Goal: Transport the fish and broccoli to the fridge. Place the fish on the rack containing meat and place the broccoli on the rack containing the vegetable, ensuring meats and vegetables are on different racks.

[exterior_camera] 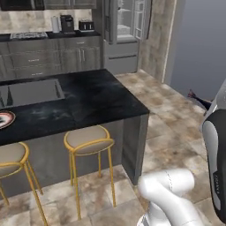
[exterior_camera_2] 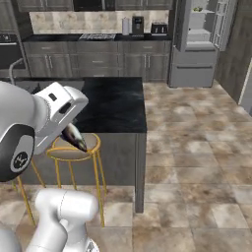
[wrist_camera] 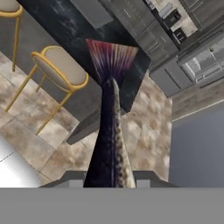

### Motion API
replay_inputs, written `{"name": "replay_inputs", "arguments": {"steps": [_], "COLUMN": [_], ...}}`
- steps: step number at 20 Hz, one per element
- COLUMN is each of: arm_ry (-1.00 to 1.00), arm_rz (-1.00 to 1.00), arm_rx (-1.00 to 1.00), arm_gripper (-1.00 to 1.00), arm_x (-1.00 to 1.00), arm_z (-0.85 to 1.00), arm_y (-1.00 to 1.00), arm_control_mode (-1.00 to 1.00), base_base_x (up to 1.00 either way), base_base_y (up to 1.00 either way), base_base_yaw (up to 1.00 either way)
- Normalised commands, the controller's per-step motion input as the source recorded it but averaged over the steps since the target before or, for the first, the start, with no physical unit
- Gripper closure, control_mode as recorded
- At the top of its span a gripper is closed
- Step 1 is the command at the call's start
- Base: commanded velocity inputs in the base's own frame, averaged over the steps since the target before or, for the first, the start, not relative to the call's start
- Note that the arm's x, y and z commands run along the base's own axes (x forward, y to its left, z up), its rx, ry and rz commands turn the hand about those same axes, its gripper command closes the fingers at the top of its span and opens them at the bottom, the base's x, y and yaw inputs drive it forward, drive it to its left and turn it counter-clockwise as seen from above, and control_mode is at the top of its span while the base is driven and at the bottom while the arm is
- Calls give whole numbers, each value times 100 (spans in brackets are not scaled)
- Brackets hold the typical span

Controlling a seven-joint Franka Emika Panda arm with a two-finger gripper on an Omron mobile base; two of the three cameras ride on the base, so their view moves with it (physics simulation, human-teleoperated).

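One fish (wrist_camera: 109, 131) hangs clamped in the gripper (wrist_camera: 109, 181), tail fanned toward the dark island counter (exterior_camera_2: 118, 106); across the tiled floor, the fridge (exterior_camera_2: 199, 39) stands open

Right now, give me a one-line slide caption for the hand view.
Gripper carrying the fish tail-out above the kitchen floor, with a stool and the dark island counter beyond.

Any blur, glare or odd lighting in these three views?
Left base view: soft, flat light, faint sheen on the island counter. Right base view: arm sharp up close, open fridge brightly lit. Hand view: fish sharp, rolled horizon, no glare.
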Motion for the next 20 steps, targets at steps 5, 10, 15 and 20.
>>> {"name": "replay_inputs", "arguments": {"steps": [5, 10, 15, 20], "arm_ry": [0, 0, 0, 0], "arm_rz": [0, 0, 0, 0], "arm_rx": [0, 0, 0, 0], "arm_gripper": [100, 100, 100, 100], "arm_x": [0, 0, 0, 0], "arm_z": [0, 0, 0, 0], "arm_y": [0, 0, 0, 0], "arm_control_mode": [100, 100, 100, 100], "base_base_x": [17, 37, 82, 100], "base_base_y": [-100, -100, -100, -100], "base_base_yaw": [7, 13, 19, 25]}}
